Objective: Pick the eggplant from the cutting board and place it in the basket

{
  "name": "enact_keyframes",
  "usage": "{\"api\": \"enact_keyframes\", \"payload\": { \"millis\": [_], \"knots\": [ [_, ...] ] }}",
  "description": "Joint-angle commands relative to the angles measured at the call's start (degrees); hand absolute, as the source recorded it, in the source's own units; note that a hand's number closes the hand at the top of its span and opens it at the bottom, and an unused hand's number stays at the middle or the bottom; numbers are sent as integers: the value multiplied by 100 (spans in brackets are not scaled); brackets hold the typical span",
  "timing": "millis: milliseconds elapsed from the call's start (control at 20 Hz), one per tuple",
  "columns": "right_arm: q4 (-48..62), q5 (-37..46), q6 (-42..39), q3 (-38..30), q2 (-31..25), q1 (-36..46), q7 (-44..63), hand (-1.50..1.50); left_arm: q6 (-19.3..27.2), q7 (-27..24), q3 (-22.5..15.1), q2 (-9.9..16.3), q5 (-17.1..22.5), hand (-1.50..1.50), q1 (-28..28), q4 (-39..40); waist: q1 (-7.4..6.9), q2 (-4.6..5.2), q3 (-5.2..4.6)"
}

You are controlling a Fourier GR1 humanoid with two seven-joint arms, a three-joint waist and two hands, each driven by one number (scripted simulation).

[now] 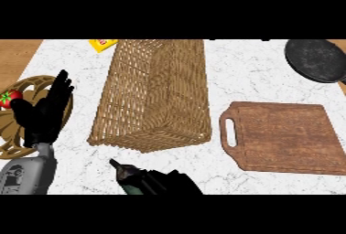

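Observation:
The eggplant [126, 173], dark green with a brownish-black cap, is off the board and sits low in the head view, just in front of the basket's near end. My right hand [169, 183] is curled round it at the lower edge and hides most of its body. The wicker basket [152, 93] stands long and deep in the middle of the counter, with nothing visible inside. The wooden cutting board [283, 137] lies to the right with a bare top. My left hand [47, 114] rests open at the left, fingers up.
A black pan [316, 59] sits at the back right corner. A yellow item [103, 44] lies behind the basket's far left corner. A round wooden openwork stand [20, 137] holding a tomato [9, 98] lies at the left edge, partly behind my left hand.

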State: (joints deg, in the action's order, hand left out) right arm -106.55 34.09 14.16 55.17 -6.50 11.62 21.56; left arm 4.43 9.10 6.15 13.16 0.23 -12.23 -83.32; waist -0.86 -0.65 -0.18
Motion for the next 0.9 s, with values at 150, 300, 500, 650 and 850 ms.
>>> {"api": "enact_keyframes", "payload": {
  "millis": [150, 300, 500, 650, 850],
  "knots": [
    [-478, -416, 1083, 492, 613, 430, 1293, 150, 89, -20, -32, -66, -74, 0, 30, -54, -8, 51, 8],
    [-387, -234, 1302, 259, 609, 981, 1698, 150, 123, -21, -104, -167, -96, 0, 145, -127, -26, 47, 8],
    [218, -383, 1564, -88, 626, 2417, 2508, 150, 57, 25, 7, -17, -87, 0, -61, 36, -61, 65, 7],
    [805, -695, 1911, -334, 638, 3481, 2975, 150, 119, -127, -130, -165, -202, 0, -68, 132, -100, 71, 5],
    [1579, -851, 1782, -673, 645, 4647, 3470, 150, -154, 134, 115, 133, 65, 0, -66, -70, -139, 54, 7]
  ]
}}
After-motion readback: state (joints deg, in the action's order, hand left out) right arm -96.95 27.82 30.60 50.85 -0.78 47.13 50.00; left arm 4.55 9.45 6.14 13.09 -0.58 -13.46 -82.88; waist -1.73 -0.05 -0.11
